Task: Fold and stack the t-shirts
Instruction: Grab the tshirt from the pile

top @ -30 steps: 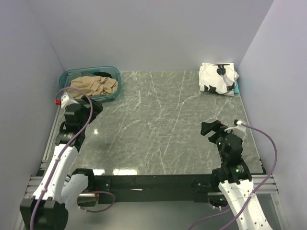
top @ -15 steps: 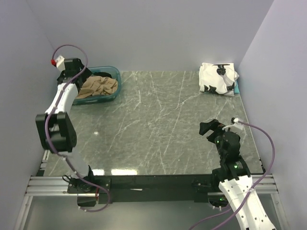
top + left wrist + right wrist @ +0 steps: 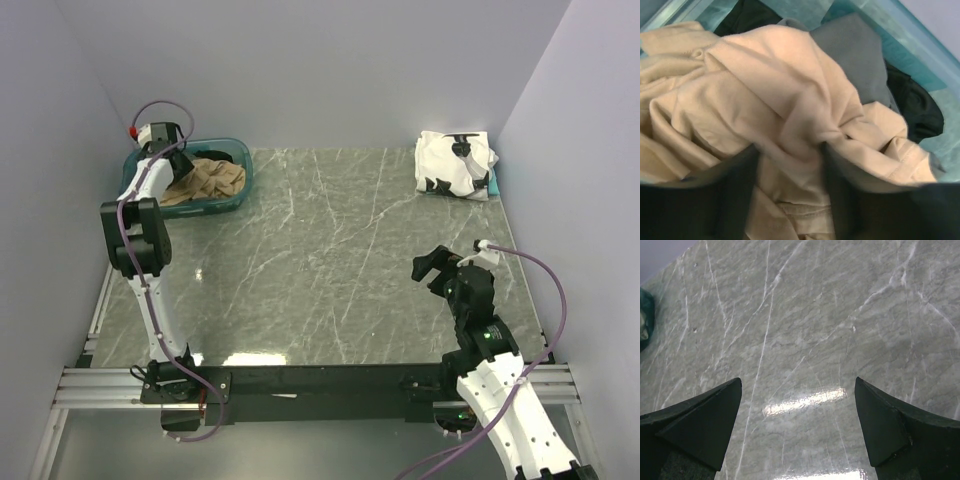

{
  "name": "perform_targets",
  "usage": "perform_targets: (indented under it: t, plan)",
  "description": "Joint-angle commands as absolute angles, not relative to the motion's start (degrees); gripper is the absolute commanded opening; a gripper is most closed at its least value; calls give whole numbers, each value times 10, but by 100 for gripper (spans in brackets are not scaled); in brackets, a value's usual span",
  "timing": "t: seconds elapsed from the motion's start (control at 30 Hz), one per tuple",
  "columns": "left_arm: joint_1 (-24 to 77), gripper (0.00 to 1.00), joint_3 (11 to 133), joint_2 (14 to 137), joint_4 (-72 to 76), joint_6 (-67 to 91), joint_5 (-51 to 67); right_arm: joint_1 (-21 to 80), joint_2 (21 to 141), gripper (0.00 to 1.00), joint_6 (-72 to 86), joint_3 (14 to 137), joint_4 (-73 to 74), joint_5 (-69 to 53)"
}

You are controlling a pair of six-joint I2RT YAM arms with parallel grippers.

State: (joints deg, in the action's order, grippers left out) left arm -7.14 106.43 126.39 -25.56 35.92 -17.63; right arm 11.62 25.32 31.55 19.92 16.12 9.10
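Left pincer straddles tan shirt — seemingly open, bin rim close.

Your left arm: white links, black joint housings, purple cable looped off the wrist, red tag beside white camera block. Your right arm: same white-and-black build, own purple cable. Right gripper: matte black wedge fingers. Left gripper: dark fingers, blurred.
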Motion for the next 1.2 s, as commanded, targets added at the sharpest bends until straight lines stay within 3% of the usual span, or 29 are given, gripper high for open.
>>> perform_targets:
  t: [0.0, 0.03, 0.07, 0.17, 0.67, 0.87, 1.17]
  plan:
    - [-70, 50, 1049, 1234, -233, 344, -171, 116, 254, 100, 305, 225, 139, 91]
    - [-70, 38, 1049, 1234, -239, 347, -171, 116, 253, 100, 303, 226, 139, 91]
    - [-71, 20, 1050, 1233, -242, 349, -172, 115, 252, 100, 303, 225, 140, 91]
    - [-70, 1, 1055, 1222, -252, 352, -174, 116, 249, 100, 304, 222, 139, 91]
    - [-70, 1, 1063, 1070, -268, 352, -172, 115, 231, 100, 306, 218, 144, 83]
    - [-69, 5, 1045, 1011, -233, 350, -139, 116, 221, 100, 307, 214, 145, 83]
    - [-70, 5, 1074, 984, -236, 341, -128, 116, 221, 100, 306, 213, 142, 81]
